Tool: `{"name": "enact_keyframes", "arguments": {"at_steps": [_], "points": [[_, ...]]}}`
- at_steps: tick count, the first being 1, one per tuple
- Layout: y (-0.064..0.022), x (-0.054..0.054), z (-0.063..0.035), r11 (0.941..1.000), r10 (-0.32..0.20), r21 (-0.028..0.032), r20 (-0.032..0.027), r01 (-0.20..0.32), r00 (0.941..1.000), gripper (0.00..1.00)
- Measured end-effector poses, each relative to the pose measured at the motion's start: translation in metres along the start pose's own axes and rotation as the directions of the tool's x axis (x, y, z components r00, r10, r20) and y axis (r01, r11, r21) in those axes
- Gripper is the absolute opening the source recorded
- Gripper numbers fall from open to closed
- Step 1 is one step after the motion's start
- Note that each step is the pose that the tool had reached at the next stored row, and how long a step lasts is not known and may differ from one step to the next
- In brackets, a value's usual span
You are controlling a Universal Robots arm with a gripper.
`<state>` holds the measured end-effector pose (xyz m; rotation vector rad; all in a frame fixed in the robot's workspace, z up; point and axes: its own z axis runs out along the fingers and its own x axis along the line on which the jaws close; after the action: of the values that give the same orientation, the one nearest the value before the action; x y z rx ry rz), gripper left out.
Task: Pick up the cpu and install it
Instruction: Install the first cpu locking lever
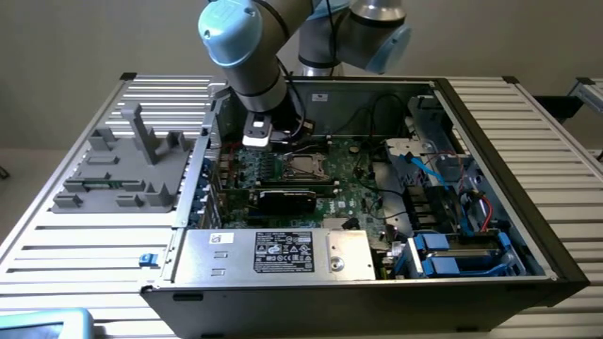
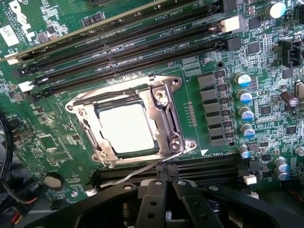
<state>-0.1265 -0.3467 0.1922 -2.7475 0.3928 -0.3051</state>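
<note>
Nothing held at present: gripper empty, jaws pressed together with no gap between the tips. Most of the task judged done. Seen in the wrist view: cpu already lying flat in its socket on the motherboard, silvery top plate facing up, framed on all sides by the metal retention plate, which appears folded down over the chip's edges. No sign of tilt or of a corner riding high, so seating looks square. Thin wire lever stretched along the socket edge nearest the gripper, passing just beside the shut fingertips; cannot tell whether touching them, nor whether hooked under its catch. Left, then, by this reading: at most the locking of that lever.

Pose, from the exterior view: arm reaching down from the upper centre of the frame into the open computer case, wrist low over the board in the upper-middle part of the case, a little toward the frame's left of the socket. Tool pointed steeply downward, hovering close above the board, near the socket and the neighbouring memory slots.
</note>
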Motion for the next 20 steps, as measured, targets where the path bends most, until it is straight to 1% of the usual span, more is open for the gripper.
{"name": "enact_keyframes", "arguments": {"at_steps": [10,20], "points": [[-0.0007,0.006,0.0031,1.0,0.001,-0.0053,-0.0022,-0.001,1.0,0.11],[-0.0022,0.013,0.0059,1.0,0.0,-0.0077,-0.0029,0.0,1.0,0.11]]}}
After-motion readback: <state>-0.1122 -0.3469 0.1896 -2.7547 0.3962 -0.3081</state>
